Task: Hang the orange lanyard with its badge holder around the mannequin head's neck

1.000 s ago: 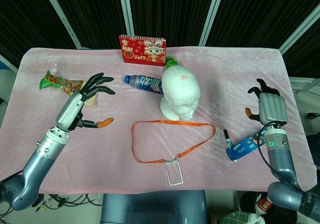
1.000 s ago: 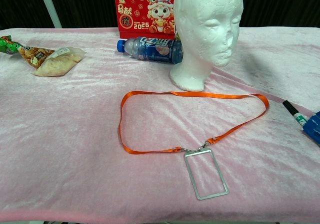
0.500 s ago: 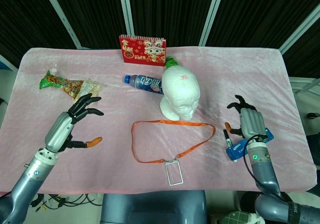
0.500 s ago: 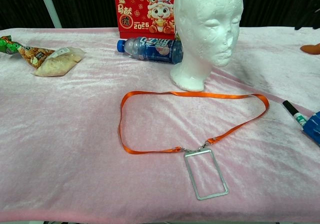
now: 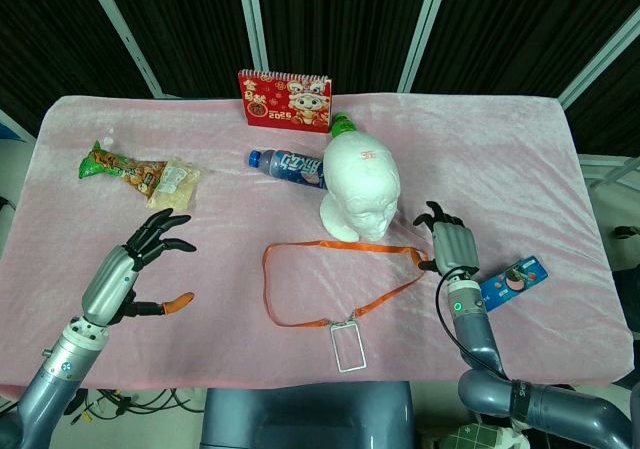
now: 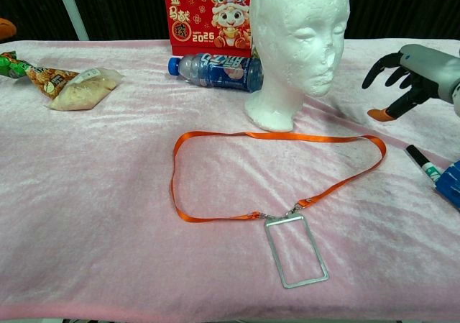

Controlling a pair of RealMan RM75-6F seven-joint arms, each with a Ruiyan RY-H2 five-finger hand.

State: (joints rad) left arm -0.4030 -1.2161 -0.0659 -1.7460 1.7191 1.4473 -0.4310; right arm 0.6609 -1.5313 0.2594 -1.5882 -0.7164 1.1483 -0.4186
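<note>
Chest view puts the clear rectangular badge holder with its metal frame [image 6: 296, 250] nearest, flat on the pink velvety tablecloth [image 6: 93, 193], clipped to the orange ribbon lanyard [image 6: 215, 137], whose loop lies spread open and empty in front of the white foam mannequin head [image 6: 302, 42]. Nothing holds the lanyard yet. Just past the loop's right end hovers the right hand [image 6: 410, 75], fingers spread and empty, above the cloth and apart from the ribbon.

My judgement is that the step in hand is the reach for the strap. It would go best if each hand took one side of the loop, pinching the thin ribbon without bunching the soft cloth beneath, then lifted it wide enough to clear the crown before lowering it to the neck; the light foam head could tip if the strap drags on it.

Head view adds what the chest camera largely misses: the left hand [image 5: 135, 269], open with fingers fanned, well to the left of the loop. It also shows a blue packet [image 5: 512, 281] right of the right hand. The chest camera alone shows the head's face and a black marker pen [image 6: 422, 163] lying on the cloth. Further back lie a blue-labelled plastic bottle [image 6: 215, 71], snack bags [image 6: 61, 84] and a red desk calendar [image 6: 208, 15].
</note>
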